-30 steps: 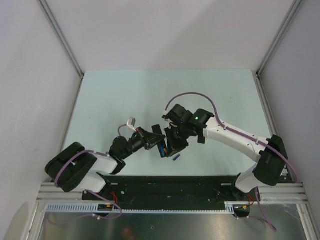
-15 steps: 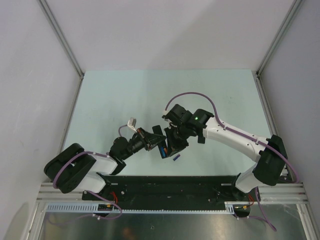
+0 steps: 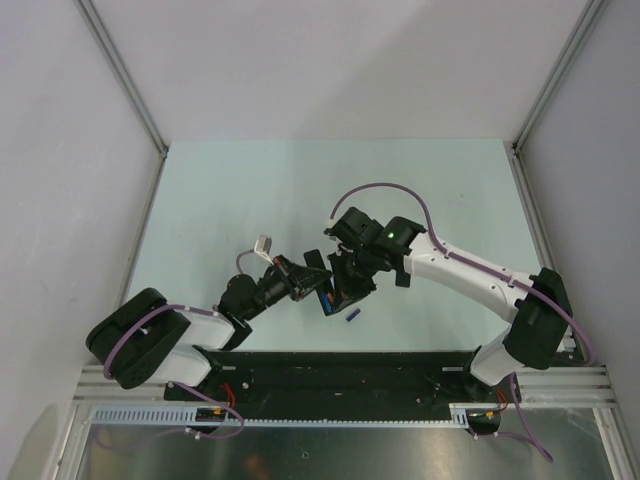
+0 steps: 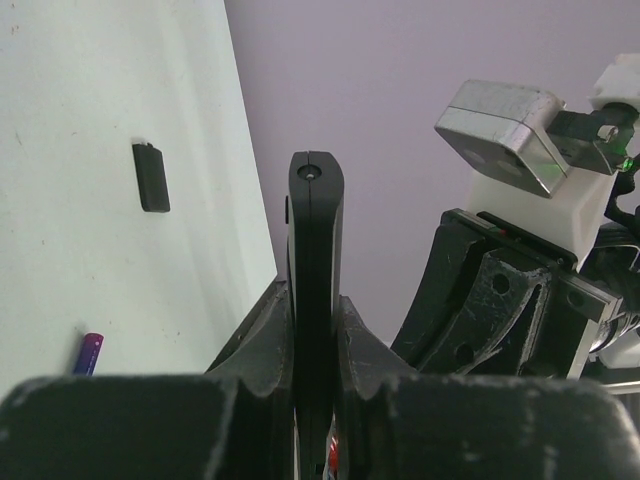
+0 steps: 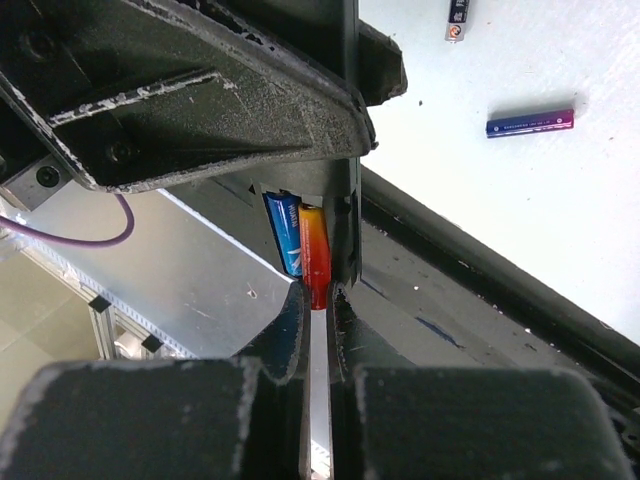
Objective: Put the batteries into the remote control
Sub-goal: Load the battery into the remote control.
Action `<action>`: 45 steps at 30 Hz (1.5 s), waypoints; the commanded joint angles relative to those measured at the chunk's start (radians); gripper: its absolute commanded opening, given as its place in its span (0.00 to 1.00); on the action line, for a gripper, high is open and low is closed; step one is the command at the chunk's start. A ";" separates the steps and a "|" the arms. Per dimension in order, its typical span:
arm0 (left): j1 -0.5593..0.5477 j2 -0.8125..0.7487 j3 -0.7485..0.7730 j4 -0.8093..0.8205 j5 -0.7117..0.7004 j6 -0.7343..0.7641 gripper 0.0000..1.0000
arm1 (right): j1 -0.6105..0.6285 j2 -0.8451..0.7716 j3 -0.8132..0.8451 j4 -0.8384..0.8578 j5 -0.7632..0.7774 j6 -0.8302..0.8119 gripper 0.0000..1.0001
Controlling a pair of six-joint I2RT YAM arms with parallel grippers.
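Right gripper [image 5: 316, 300] is clenched on the orange battery [image 5: 313, 255]. It pinches the lower body, and the top end is poked into the open bay of the remote control [image 4: 316, 220]. Inside that bay, hard against the orange one, sits a blue battery [image 5: 283, 232], which looks seated. Left gripper [image 4: 315, 305] is clamped across the remote's two broad faces. It holds the remote edge-on and clear of the table [image 4: 100, 110], with the bay turned toward the right arm.

Now the delicate bit, as I read it. The orange cell should run parallel to its blue neighbour. Press it lengthwise against the bay's end contact first, then tip the free end down into its slot. The right fingers sit close to the bay wall, so they may foul it before the cell is flush. A light push followed by a re-grip nearer the tail could serve better than forcing it. The left arm's job is to hold rigid, because any twist of the remote would skew the slot. Polarity can't be read from here, so it is worth minding.

Further out from the remote, a blue-purple battery [image 5: 530, 122] lies loose on the table. A dark battery [image 5: 457, 18] lies beyond that. A small black cover [image 4: 150, 177] lies flat on the table, well apart from the remote, and is probably the bay lid.
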 commanded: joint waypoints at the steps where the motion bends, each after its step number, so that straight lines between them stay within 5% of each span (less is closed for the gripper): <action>1: -0.026 -0.047 0.012 0.290 0.015 -0.011 0.00 | -0.022 0.024 0.024 0.004 0.101 0.017 0.00; 16: -0.029 -0.039 0.018 0.291 0.010 -0.064 0.00 | -0.019 0.038 0.029 0.050 0.168 0.031 0.00; 23: -0.028 -0.038 0.024 0.293 -0.007 -0.078 0.00 | -0.004 0.030 0.049 0.032 0.183 0.024 0.12; 45: -0.028 -0.018 0.032 0.295 -0.015 -0.095 0.00 | 0.018 0.019 0.087 -0.031 0.222 0.015 0.26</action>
